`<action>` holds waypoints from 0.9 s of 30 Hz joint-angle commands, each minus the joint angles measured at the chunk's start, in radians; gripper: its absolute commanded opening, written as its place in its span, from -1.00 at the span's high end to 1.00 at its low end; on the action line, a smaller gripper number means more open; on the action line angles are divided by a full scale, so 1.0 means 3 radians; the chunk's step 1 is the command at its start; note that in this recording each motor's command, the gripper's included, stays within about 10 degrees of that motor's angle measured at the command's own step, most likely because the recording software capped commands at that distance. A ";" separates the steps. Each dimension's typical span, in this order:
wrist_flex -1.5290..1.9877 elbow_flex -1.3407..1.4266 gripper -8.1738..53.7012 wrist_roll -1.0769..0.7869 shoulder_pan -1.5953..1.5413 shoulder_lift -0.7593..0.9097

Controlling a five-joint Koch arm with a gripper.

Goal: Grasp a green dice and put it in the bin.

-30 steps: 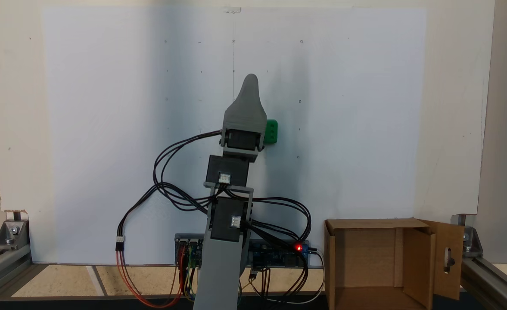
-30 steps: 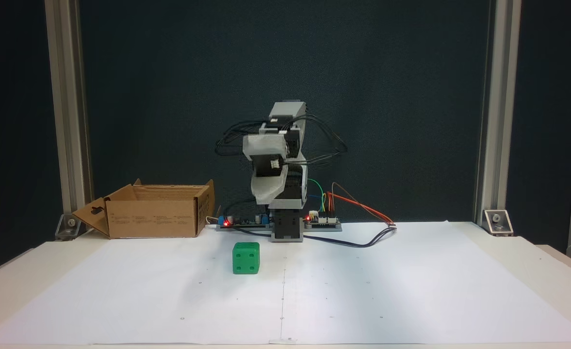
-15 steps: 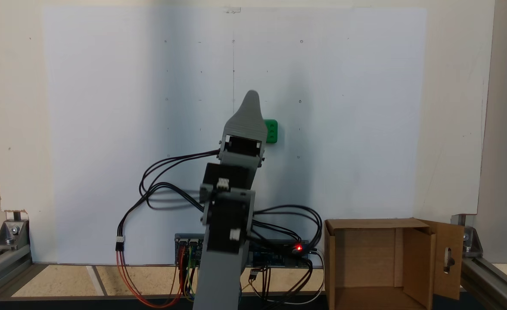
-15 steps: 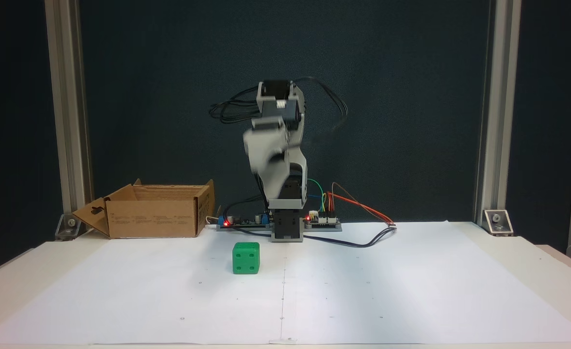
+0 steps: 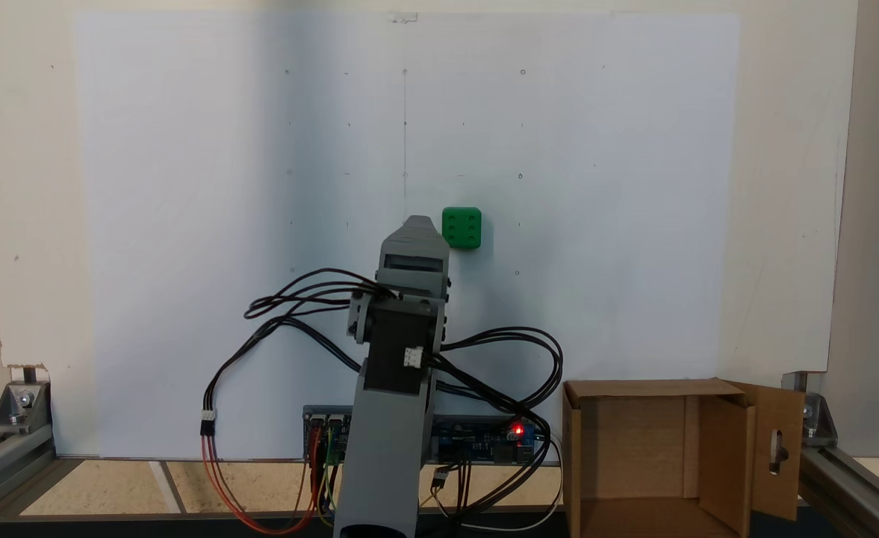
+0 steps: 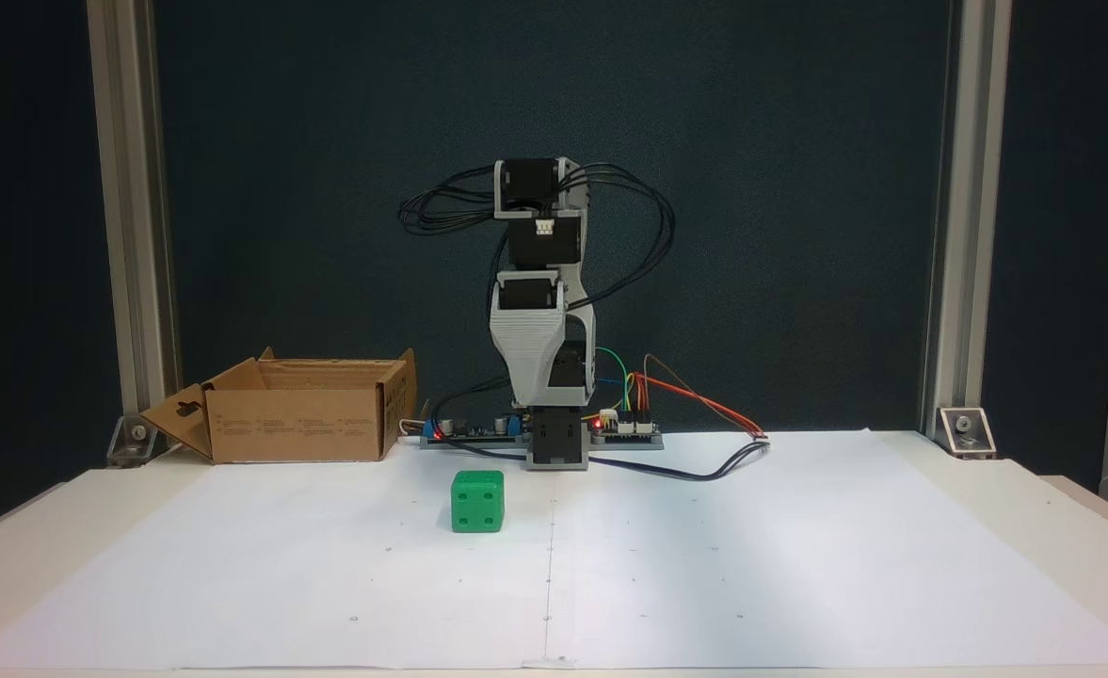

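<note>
Item: green dice (image 5: 461, 228) (image 6: 477, 502). It rests on the white paper sheet (image 5: 185, 187) that covers the table, six pips up in the fixed view from above. It stands free on all sides, just ahead of the arm's base, so a grasp from above looks open.

Item: gripper (image 5: 418, 224) (image 6: 526, 400). It is folded in above the arm's base, tip pointing down in the front fixed view, raised well clear of the paper and apart from the dice. The jaws lie one behind the other in both fixed views, so whether they are open or closed cannot be told. Nothing shows between them.

Item: bin (image 5: 633, 448) (image 6: 299, 410). A brown cardboard box, top open, flaps folded outward; one flap carries a slot-shaped cutout (image 5: 778, 448). It sits beside the control boards (image 6: 473, 430) at the back of the table, well apart from the dice. Its open top probably suits a drop from above.

Item: cables (image 5: 290, 314). They loop loosely from the arm's joints to the boards, with slack likely left for reach.

Status: grasp not yet made; the bin's inside looks empty in the view from above.
</note>
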 commanded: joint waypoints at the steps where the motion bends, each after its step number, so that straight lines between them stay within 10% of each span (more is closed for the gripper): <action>1: -0.0092 -0.0189 -0.76 -0.0394 0.0066 -0.0031; 27: -0.0941 0.0097 -0.76 -0.1053 0.0716 -0.0332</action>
